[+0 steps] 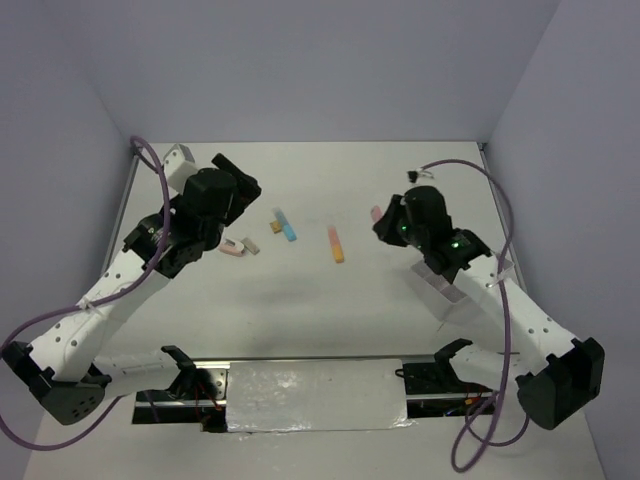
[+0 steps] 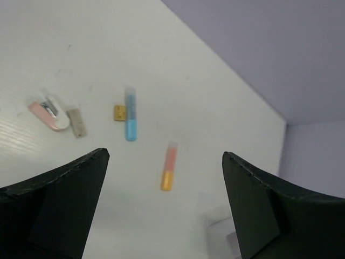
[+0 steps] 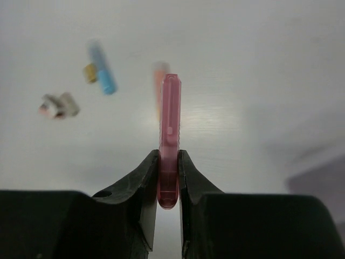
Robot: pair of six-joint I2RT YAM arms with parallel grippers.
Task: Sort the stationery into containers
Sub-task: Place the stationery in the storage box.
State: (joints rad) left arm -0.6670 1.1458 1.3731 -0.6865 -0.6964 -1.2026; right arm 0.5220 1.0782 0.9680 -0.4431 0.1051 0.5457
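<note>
The right jaws clamp the near end of the pink marker (image 3: 170, 118), its long axis pointing straight out ahead of them above the tabletop (image 1: 300, 320). What looks like the tray (image 1: 447, 288) lies back towards the base, under that forearm. The left jaws gape wide and empty; beyond them the blue marker (image 2: 130, 121) lies lengthwise, nearer this arm than the orange marker (image 2: 168, 168).

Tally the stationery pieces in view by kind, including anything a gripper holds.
Markers: 3 (blue marker, orange marker, pink marker held in the right gripper)
Small blocks: 2 (tan block, grey block)
Pink-and-white piece: 1
Total: 6
</note>
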